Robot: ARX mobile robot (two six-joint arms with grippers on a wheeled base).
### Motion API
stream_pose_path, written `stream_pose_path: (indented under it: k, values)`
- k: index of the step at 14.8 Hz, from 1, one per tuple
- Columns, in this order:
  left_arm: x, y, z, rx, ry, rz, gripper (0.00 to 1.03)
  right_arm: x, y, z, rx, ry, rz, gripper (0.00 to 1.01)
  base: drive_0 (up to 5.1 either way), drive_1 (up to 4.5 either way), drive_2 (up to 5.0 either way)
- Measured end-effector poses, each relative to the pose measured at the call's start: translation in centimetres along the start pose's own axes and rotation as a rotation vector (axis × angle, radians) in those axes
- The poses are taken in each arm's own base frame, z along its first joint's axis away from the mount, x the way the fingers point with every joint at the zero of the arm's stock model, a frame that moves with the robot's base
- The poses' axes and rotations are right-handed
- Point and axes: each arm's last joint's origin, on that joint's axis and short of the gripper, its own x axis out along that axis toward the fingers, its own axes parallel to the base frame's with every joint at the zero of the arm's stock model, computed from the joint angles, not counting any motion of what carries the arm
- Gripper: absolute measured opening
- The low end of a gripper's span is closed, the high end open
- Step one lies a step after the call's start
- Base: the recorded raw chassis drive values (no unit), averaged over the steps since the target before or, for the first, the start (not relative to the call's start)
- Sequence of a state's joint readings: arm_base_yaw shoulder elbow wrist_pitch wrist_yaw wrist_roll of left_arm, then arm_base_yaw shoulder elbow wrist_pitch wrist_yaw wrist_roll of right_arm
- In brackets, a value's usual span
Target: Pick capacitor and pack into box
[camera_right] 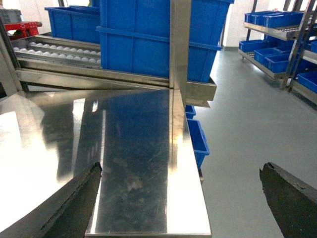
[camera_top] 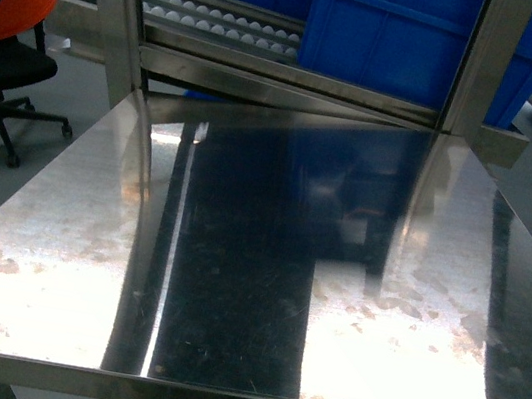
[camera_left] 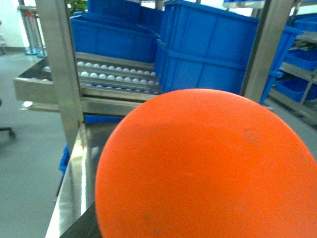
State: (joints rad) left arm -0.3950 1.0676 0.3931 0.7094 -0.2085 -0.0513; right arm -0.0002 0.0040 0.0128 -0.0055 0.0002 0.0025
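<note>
A big rounded orange surface, the capacitor point(camera_left: 208, 168), fills the lower part of the left wrist view, hanging in front of the steel table point(camera_top: 232, 285) right at the jaws. No markings show on it. My left gripper is shut on it; only a dark finger point(camera_left: 85, 229) shows at its left side, and the other finger is hidden. My right gripper point(camera_right: 181, 168) stands wide open over the table's right front edge, with nothing between its fingers. Neither gripper appears in the head view. The box is out of view.
Blue crates point(camera_top: 393, 37) sit on a roller rack point(camera_top: 223, 23) behind the table, between two steel posts point(camera_top: 115, 4). A black and orange chair point(camera_top: 8, 37) stands at the far left. More blue crates on shelves point(camera_right: 277, 44) line the grey floor to the right.
</note>
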Motion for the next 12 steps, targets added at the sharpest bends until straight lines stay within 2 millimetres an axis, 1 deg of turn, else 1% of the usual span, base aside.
stream_pose_path:
  k: [1,3,6,8,12]
  values:
    - [-0.4,0.2,-0.3,0.025,0.033,0.083,0.45,0.0,0.0,0.0,0.0,0.0,0.0,0.98,0.0,0.0,0.0]
    - [-2.5,2.5,-1.8,0.047,0.043,0.198,0.45,0.0,0.0,0.0,0.0,0.0,0.0,0.98,0.0,0.0,0.0]
    - [-4.7,4.1,-3.0,0.046,0.038,0.19,0.44,0.0,0.0,0.0,0.0,0.0,0.0,0.98,0.0,0.0,0.0]
    - [-5.9,4.8,-3.7,0.045,0.04,0.19,0.44,0.0,0.0,0.0,0.0,0.0,0.0,0.98,0.0,0.0,0.0]
    - [-7.7,5.6,-4.6,0.044,0.039,0.187,0.44,0.0,0.0,0.0,0.0,0.0,0.0,0.98,0.0,0.0,0.0]
